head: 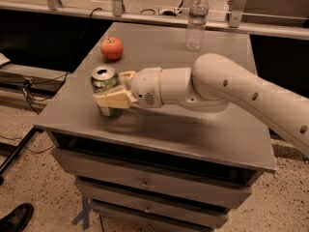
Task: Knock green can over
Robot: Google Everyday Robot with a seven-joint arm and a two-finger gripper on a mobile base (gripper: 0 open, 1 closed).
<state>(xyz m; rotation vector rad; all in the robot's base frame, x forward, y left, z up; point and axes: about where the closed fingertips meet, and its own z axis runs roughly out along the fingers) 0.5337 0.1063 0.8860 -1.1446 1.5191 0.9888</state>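
The green can [103, 81] stands upright near the front left of the grey table [193, 124], its silver top with the pull-tab opening showing. My gripper [114, 89] reaches in from the right at can height and is closing. One cream finger [111, 100] lies across the front of the can's body, and the other finger [127, 76] sits just behind and to the right of the can. The can is between them. I cannot tell whether the fingers press on it.
A red apple [111, 48] lies behind the can at the back left. A clear plastic water bottle [197, 21] stands at the back edge. Drawers [145, 182] are below the table top. A shoe [17, 219] is on the floor at the lower left.
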